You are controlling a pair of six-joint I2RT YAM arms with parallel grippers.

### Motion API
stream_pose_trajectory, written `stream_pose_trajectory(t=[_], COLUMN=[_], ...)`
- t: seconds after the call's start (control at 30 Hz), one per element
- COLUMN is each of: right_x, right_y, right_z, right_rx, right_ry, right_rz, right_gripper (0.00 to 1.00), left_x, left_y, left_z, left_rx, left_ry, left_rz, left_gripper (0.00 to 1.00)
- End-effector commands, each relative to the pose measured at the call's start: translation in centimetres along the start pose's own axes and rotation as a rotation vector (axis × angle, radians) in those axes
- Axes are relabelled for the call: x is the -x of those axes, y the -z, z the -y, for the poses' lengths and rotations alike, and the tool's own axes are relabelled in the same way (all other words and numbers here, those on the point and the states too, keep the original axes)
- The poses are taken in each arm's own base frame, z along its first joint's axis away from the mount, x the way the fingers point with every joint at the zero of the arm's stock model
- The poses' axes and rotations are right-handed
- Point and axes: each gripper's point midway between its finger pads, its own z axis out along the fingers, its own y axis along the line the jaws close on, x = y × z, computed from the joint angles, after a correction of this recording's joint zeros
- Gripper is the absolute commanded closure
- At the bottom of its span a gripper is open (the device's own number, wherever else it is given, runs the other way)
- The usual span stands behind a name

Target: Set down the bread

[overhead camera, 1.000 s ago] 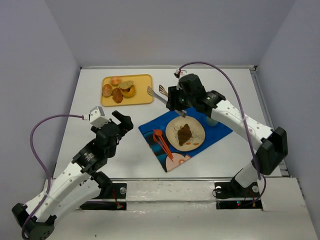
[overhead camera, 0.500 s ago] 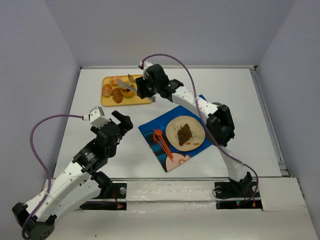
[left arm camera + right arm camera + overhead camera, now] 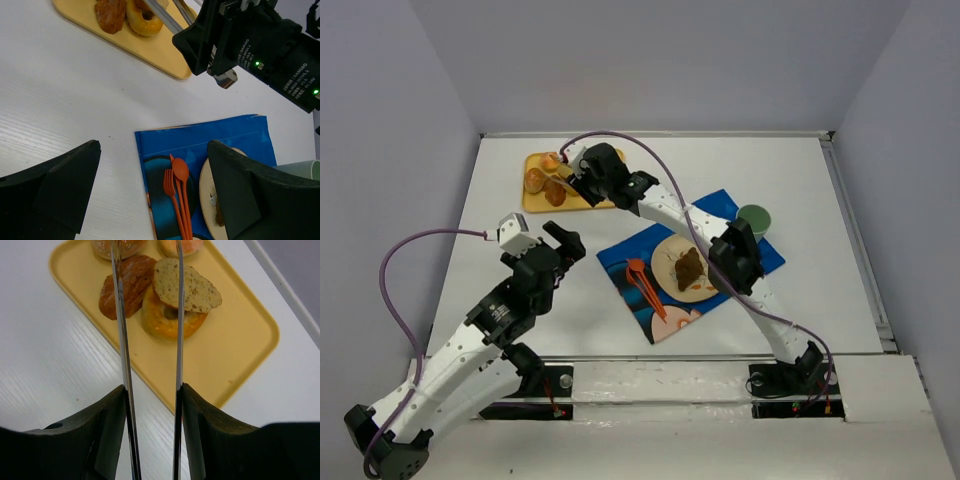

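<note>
Several breads lie on a yellow tray [image 3: 542, 203] at the back left: a seeded slice [image 3: 187, 287] leaning on a bagel [image 3: 170, 320], and a dark brown pastry [image 3: 125, 287]. My right gripper [image 3: 582, 172] [image 3: 152, 395] is shut on metal tongs [image 3: 120, 315]. The two tong blades stand apart above the pastry and the bagel, with nothing between them. A round plate [image 3: 672, 262] with a brown piece of food [image 3: 690, 268] sits on the blue mat [image 3: 630, 255]. My left gripper [image 3: 565, 243] [image 3: 155, 170] is open and empty, near the mat's left edge.
Orange fork and spoon [image 3: 645, 285] [image 3: 177, 195] lie on the mat left of the plate. A green cup [image 3: 754, 218] stands at the mat's right corner. The right arm [image 3: 260, 45] stretches across the mat toward the tray [image 3: 155, 55]. Walls enclose the table.
My right arm has swung left from beside the plate to over the yellow tray, carrying the tongs. The left arm has not moved.
</note>
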Motion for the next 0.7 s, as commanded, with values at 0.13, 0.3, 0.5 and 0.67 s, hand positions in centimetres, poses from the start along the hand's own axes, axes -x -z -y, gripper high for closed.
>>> stream_pose_trajectory(t=[0.13, 0.3, 0.5, 0.67], right_x=[0.2, -0.7, -0.5, 2.3], right_y=[-0.3, -0.7, -0.4, 1.6], right_z=[3.2, 3.0, 3.0, 2.6], right_rx=[-0.142, -0.138, -0.137, -0.109], right_ry=[0.074, 0.087, 0.075, 0.053], right_rz=[-0.012, -0.034, -0.032, 0.036], right_gripper=[0.5, 0.49, 0.7, 0.78], left_x=[1.0, 1.0, 1.0, 1.2], left_y=[0.0, 0.0, 0.0, 0.1], left_z=[-0.2, -0.3, -0.3, -0.3], left_rx=[0.011, 0.013, 0.012, 0.011], left_ry=[0.031, 0.031, 0.033, 0.037], left_rz=[0.047, 0.049, 0.05, 0.053], left_gripper=[0.01, 0.01, 0.01, 0.01])
